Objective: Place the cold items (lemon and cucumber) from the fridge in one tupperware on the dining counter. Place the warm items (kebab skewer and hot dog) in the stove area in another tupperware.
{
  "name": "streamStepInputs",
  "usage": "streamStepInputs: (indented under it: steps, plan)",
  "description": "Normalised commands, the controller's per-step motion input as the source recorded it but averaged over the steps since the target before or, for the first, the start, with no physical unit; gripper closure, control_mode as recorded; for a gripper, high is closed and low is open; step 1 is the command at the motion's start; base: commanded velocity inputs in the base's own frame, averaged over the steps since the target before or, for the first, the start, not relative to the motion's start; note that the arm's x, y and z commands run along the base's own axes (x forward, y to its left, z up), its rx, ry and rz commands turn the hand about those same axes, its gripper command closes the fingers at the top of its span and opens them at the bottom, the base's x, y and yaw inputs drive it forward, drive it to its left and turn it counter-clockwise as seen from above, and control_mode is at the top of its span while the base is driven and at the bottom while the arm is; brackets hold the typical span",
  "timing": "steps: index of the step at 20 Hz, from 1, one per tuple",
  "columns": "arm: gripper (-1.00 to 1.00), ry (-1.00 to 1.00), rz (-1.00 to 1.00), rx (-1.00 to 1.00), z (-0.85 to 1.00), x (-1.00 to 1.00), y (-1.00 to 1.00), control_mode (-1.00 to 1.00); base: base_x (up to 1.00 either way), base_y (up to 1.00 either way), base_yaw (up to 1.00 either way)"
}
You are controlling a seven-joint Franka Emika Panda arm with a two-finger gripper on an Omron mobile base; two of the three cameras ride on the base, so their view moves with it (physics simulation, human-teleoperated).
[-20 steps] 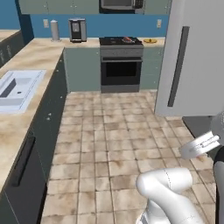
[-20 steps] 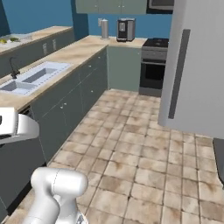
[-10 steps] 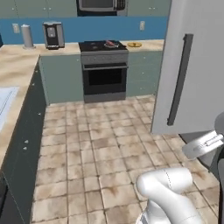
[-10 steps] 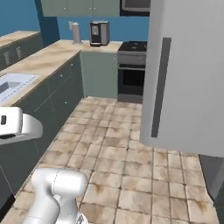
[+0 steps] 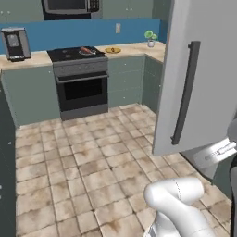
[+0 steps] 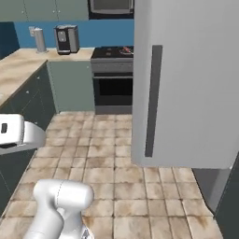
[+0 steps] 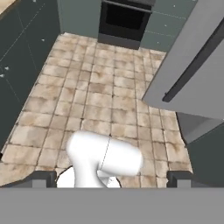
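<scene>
Gripper (image 7: 112, 177) jaws stand spread wide, the two dark finger tips (image 7: 41, 178) set far apart at the bottom of the hand view, with nothing between them. They hang above the tiled floor (image 7: 100, 92), which runs clear of obstructions from the robot's base up to the oven front.

Fridge (image 5: 203, 69): partly open, tall grey door with a dark vertical handle (image 5: 184, 92). Its near lower corner juts over the tiles on the arm's right side, and the door edge forms the nearest hard boundary in that direction. The lemon and cucumber cannot be seen; no fridge interior shows.

Stove (image 5: 79, 78): set against the back wall, oven door shut, dark cooktop level with the counter either side. One reddish item (image 5: 86, 50) lies on the cooktop, probably the kebab skewer or the hot dog, though it is too small to tell which. Just to the right, on the wooden counter (image 5: 134, 48), sits a shallow yellow dish (image 5: 112, 50); further right, in the corner, a small potted plant (image 5: 150, 39).

Coffee machine (image 5: 15, 43) stands on the counter left of the stove, with a steel canister (image 6: 39, 39) beside it in the right base view. A microwave (image 5: 70, 6) hangs above the cooktop.

Dark cabinet fronts (image 7: 22, 57) line the left edge of the floor. Between them and the fridge the tiles form a broad open lane.
</scene>
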Motion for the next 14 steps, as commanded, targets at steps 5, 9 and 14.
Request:
streamStepInputs:
  steps: [5,9,14]
  plan:
    - [-1.0,0.0,0.0,0.0,0.0,0.0,0.0,1.0,0.62,0.69,-0.27]
    - [-1.0,0.0,0.0,0.0,0.0,0.0,0.0,1.0,0.8,0.51,-0.26]
    - [-1.0,0.0,0.0,0.0,0.0,0.0,0.0,1.0,0.87,0.4,-0.18]
